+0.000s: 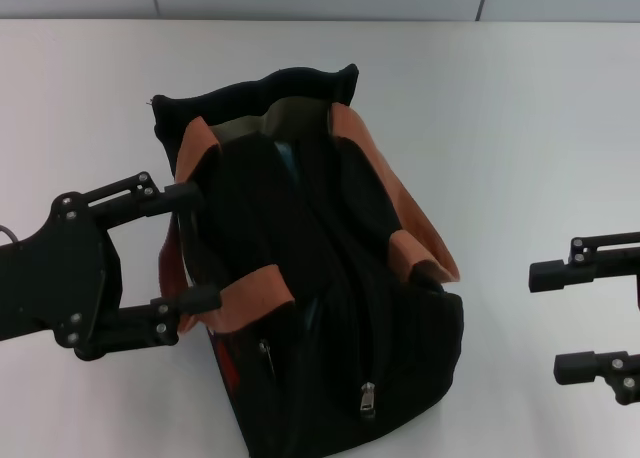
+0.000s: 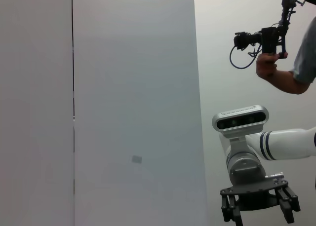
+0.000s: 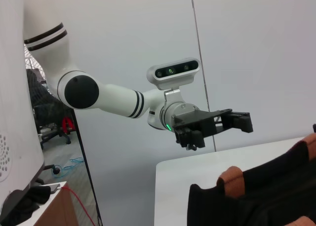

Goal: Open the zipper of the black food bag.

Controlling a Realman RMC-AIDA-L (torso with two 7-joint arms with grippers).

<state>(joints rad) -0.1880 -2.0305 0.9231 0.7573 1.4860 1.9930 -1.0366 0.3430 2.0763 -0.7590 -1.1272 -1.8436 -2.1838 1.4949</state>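
Observation:
The black food bag [image 1: 330, 278] lies on the white table [image 1: 520, 108] with its orange-brown handles [image 1: 250, 296] spread over it, and olive lining shows at its far mouth. A silver zipper pull [image 1: 368, 400] hangs near the bag's near end, and a smaller pull [image 1: 265, 348] sits left of it. My left gripper [image 1: 198, 248] is open at the bag's left side, one fingertip beside a handle strap and nothing held. My right gripper [image 1: 556, 321] stands open well to the right, apart from the bag. The right wrist view shows the bag's edge [image 3: 256, 196] and the left gripper [image 3: 242, 121].
A pale wall runs behind the table's far edge. In the left wrist view the right gripper [image 2: 259, 213] hangs below its camera, and a person's hand [image 2: 269, 68] holds a device at the upper right. A chair and cables sit on the floor in the right wrist view.

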